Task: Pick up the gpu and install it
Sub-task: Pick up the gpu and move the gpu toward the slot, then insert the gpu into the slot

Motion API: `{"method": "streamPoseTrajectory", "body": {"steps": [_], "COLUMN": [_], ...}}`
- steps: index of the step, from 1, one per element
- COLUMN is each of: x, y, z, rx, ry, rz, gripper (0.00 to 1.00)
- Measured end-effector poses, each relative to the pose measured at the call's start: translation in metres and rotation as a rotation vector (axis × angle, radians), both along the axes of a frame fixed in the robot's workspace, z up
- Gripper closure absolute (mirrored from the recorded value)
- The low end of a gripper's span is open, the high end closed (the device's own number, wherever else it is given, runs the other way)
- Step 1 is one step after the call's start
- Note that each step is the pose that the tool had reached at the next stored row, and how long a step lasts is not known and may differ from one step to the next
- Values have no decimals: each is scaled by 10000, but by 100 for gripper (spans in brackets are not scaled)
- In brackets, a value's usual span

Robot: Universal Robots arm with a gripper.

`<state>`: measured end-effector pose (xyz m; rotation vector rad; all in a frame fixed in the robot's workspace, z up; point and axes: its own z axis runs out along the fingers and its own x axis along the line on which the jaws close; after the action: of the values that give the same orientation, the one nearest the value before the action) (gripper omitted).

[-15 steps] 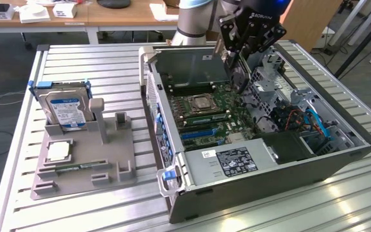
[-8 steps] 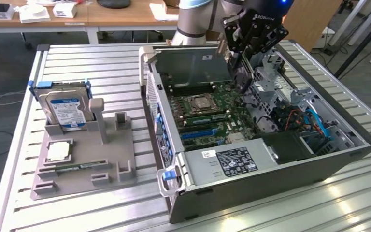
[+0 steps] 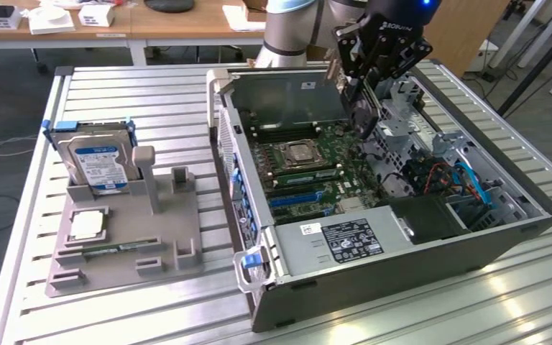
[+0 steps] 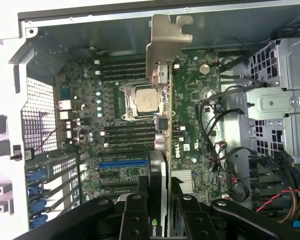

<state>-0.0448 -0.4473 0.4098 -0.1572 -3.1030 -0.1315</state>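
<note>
My gripper (image 3: pixel 358 108) is shut on the gpu (image 3: pixel 284 100), a flat card with a black fan shroud, held on edge above the far end of the open computer case (image 3: pixel 506 237). Its silver bracket (image 3: pixel 218 77) points to the exterior view's left. In the wrist view the gpu (image 4: pixel 162 130) appears edge-on, running from the black fingers (image 4: pixel 135 217) out to the silver bracket (image 4: pixel 165 45), over the motherboard (image 4: pixel 115 135). The card hangs above the board, apart from the slots.
The motherboard (image 3: pixel 315 165) lies in the case with the processor socket (image 4: pixel 142 100) and a blue slot (image 4: pixel 122 164). Cables and a drive cage (image 4: pixel 275 105) stand on one side. On the exterior view's left, a grey holder (image 3: pixel 123 244) carries a hard drive (image 3: pixel 98 162) and a memory stick (image 3: pixel 103 249).
</note>
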Motion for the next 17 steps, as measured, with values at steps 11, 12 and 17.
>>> {"method": "streamPoseTrajectory", "body": {"steps": [11, 12, 17], "x": [30, 33, 47], "y": [0, 0, 0], "z": [0, 0, 0], "rx": [1, 0, 0], "ry": [28, 31, 44], "rz": [0, 0, 0], "gripper": [73, 73, 73]}}
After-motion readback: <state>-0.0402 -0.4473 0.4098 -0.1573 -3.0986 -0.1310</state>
